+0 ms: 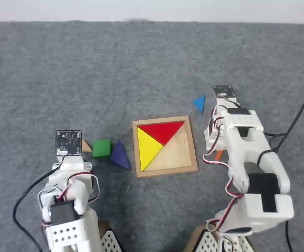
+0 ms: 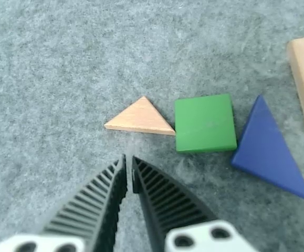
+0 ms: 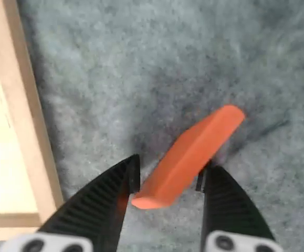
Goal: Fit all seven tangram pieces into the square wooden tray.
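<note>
The square wooden tray (image 1: pixel 166 169) lies on the grey felt surface (image 1: pixel 141 68) between the arms, holding a red triangle (image 1: pixel 161 129) and a yellow triangle (image 1: pixel 147 148) side by side. The right gripper (image 3: pixel 167 168) is beside the tray's outer rim, its jaws closing around a tilted orange piece (image 3: pixel 188 157). The left gripper (image 2: pixel 129 163) is nearly closed and empty, just short of a plain wooden triangle (image 2: pixel 141 119). That triangle touches a green square (image 2: pixel 204 123), which sits beside a dark blue triangle (image 2: pixel 267 149). A small light blue triangle (image 1: pixel 199 103) lies apart.
</note>
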`<control>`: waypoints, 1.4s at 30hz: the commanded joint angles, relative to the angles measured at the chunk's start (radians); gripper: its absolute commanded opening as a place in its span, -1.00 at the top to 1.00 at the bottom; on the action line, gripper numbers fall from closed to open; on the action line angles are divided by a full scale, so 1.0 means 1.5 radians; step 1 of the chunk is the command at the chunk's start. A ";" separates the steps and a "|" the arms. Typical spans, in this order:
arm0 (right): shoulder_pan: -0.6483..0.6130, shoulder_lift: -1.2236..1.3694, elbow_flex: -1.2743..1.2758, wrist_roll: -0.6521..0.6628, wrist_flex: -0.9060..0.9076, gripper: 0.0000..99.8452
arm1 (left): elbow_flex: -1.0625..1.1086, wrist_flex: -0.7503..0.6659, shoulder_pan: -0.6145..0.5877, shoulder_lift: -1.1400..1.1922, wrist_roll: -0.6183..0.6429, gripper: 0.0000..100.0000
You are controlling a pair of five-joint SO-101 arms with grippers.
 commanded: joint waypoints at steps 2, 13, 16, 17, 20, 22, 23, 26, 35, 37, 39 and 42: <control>0.012 -0.025 -0.014 0.003 -0.006 0.91 | -0.007 0.002 -0.003 -0.008 0.007 0.97; -0.155 -0.246 -0.017 -0.027 0.086 0.99 | -0.007 0.002 -0.003 -0.008 0.007 0.97; -0.246 -0.246 -0.023 -0.038 0.075 0.99 | -0.007 0.002 -0.003 -0.008 0.007 0.97; -0.267 -0.235 -0.024 -0.044 0.066 0.99 | -0.007 0.002 -0.003 -0.008 0.007 0.97; -0.305 -0.175 -0.041 -0.051 0.035 0.99 | -0.007 0.002 -0.003 -0.008 0.007 0.97; -0.316 -0.126 -0.061 -0.071 0.022 0.99 | -0.007 0.002 -0.003 -0.008 0.007 0.97; -0.317 -0.101 -0.078 -0.076 0.022 0.99 | -0.007 0.002 -0.003 -0.008 0.007 0.97; -0.308 -0.034 -0.121 -0.078 0.026 0.98 | -0.007 0.002 -0.003 -0.008 0.007 0.97; -0.276 0.034 -0.169 -0.047 0.026 0.72 | -0.007 0.002 -0.003 -0.008 0.007 0.97; -0.274 0.033 -0.169 -0.040 0.026 0.69 | -0.007 0.002 -0.003 -0.008 0.007 0.97; -0.273 0.032 -0.170 -0.034 0.026 0.68 | -0.007 0.002 -0.003 -0.008 0.007 0.97; -0.273 0.018 -0.167 -0.030 0.028 0.68 | -0.007 0.002 -0.003 -0.008 0.007 0.97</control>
